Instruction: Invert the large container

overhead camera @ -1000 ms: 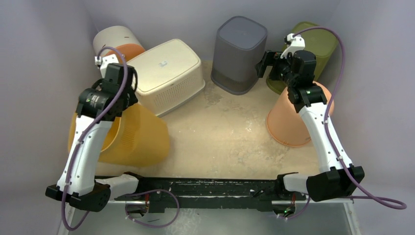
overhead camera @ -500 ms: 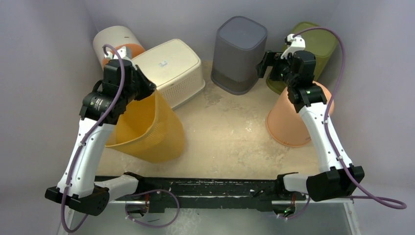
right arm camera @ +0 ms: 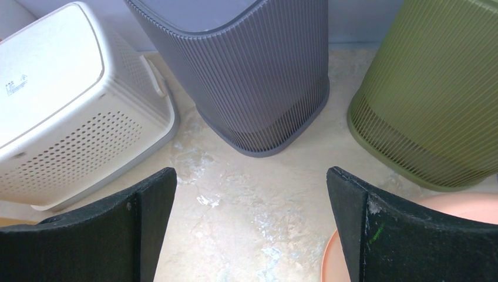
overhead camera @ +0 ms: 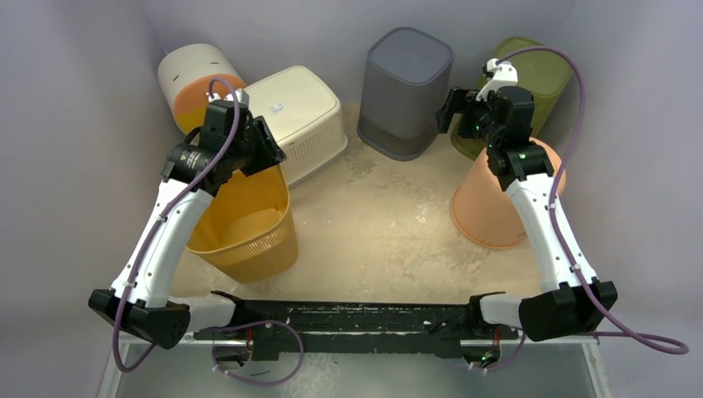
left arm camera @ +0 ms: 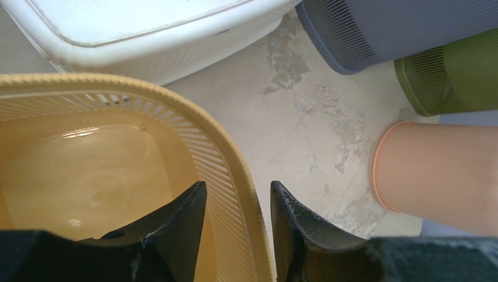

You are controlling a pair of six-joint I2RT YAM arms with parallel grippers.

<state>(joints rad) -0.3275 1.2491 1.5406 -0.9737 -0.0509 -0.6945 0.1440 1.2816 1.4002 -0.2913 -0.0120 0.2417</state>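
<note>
Left arm (overhead camera: 157, 240) and right arm (overhead camera: 547, 224): white shells, black joints, a purple cable (overhead camera: 647, 340) looped along each. Left hand (left arm camera: 238, 187) and right hand (right arm camera: 251, 171) have matte black fingers (right arm camera: 147, 235).

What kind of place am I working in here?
Probably a lab test cell: plain walls box in a scuffed tabletop staged with a grey bin, white crate and yellow basket.

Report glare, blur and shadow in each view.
Top external: soft, even light, dimmer corners. Left wrist: bright sheen inside the yellow basket; the left hand is dark and slightly soft up close. Right wrist: crisp and evenly lit; the right hand is nearly black.
</note>
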